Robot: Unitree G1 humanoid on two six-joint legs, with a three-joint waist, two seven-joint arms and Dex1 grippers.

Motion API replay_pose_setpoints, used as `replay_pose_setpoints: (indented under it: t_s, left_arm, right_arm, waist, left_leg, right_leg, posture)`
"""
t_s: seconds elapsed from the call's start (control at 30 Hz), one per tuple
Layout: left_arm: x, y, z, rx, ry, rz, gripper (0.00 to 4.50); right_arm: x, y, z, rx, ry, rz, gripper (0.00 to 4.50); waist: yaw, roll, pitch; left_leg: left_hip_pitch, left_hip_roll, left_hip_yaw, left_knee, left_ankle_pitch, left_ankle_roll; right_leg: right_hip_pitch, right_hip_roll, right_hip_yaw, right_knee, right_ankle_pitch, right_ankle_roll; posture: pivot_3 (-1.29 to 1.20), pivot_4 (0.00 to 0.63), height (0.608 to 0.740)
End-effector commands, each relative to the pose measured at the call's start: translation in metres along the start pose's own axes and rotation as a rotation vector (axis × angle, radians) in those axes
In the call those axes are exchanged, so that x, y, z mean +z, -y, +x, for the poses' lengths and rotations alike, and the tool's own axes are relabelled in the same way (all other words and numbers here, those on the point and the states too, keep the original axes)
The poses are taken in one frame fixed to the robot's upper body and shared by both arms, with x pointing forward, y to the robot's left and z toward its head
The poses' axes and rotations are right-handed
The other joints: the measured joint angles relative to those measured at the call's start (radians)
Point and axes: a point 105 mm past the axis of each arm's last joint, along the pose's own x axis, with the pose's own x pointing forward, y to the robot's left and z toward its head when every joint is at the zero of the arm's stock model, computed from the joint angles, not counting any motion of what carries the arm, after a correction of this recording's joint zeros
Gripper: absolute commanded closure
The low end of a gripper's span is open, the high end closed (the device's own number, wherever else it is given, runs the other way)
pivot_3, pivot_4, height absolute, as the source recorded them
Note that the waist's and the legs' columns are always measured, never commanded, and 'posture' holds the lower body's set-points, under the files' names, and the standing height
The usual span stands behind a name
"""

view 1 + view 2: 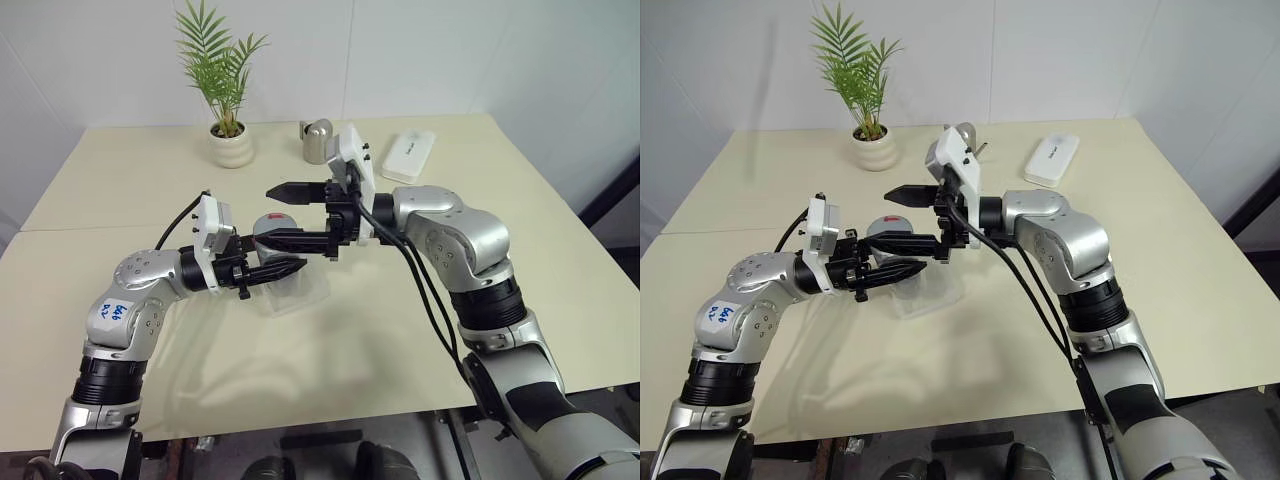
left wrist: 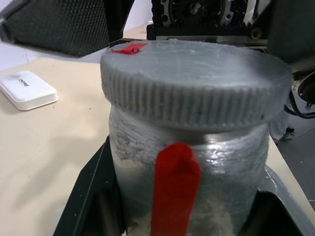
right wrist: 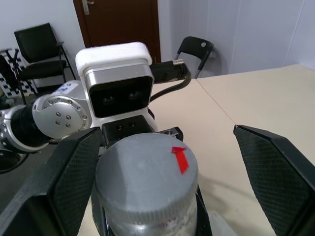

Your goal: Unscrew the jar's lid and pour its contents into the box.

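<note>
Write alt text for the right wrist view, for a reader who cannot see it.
The right gripper stands open, one black finger on each side of the jar's grey ribbed lid, which bears a small red mark. Behind the jar is the left arm's wrist camera, with the beige table, a dark door and black chairs beyond.

The right gripper (image 3: 162, 182) stood with its two black fingers (image 3: 74, 172) spread wide on either side of the grey ribbed lid (image 3: 145, 172), which bore a small red mark. Beneath it the jar (image 3: 147, 223) sat clamped in the left gripper (image 3: 147, 216), whose wrist camera (image 3: 118, 88) faced back. Black chairs (image 3: 42, 49) and a brown door (image 3: 120, 22) stood behind.
</note>
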Motion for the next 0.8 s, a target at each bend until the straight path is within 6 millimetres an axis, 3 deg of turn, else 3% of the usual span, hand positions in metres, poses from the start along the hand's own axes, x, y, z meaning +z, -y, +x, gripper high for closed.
replay_pose_setpoints:
  t_s: [0.03, 0.37, 0.6, 0.8]
  left_arm:
    - [0.012, 0.002, 0.003, -0.021, 0.029, 0.052, 2.53]
    - [0.013, 0.000, 0.004, -0.022, 0.031, 0.057, 2.53]
    - [0.013, 0.000, 0.004, -0.020, 0.029, 0.060, 2.53]
    - [0.015, -0.002, 0.003, -0.007, 0.047, 0.077, 2.53]
  right_arm:
    - [0.008, -0.001, 0.006, 0.004, 0.001, -0.063, 0.03]
    - [0.007, 0.007, 0.001, -0.033, -0.010, -0.079, 0.03]
    - [0.009, 0.031, -0.032, -0.119, -0.008, -0.092, 0.03]
    - [0.006, 0.032, -0.049, -0.105, -0.004, -0.094, 0.03]
  waist:
    - [0.000, 0.000, 0.000]
    - [0.000, 0.000, 0.000]
    - [0.000, 0.000, 0.000]
    - [0.000, 0.000, 0.000]
  left_leg:
    - [0.000, 0.000, 0.000, 0.000, 0.000, 0.000]
    - [0.000, 0.000, 0.000, 0.000, 0.000, 0.000]
    - [0.000, 0.000, 0.000, 0.000, 0.000, 0.000]
    - [0.000, 0.000, 0.000, 0.000, 0.000, 0.000]
  right_leg:
    - [0.000, 0.000, 0.000, 0.000, 0.000, 0.000]
    - [0.000, 0.000, 0.000, 0.000, 0.000, 0.000]
    - [0.000, 0.000, 0.000, 0.000, 0.000, 0.000]
    - [0.000, 0.000, 0.000, 0.000, 0.000, 0.000]
  posture:
    - [0.00, 0.150, 0.740]
    - [0.00, 0.150, 0.740]
    - [0.00, 0.150, 0.740]
    - [0.00, 0.150, 0.740]
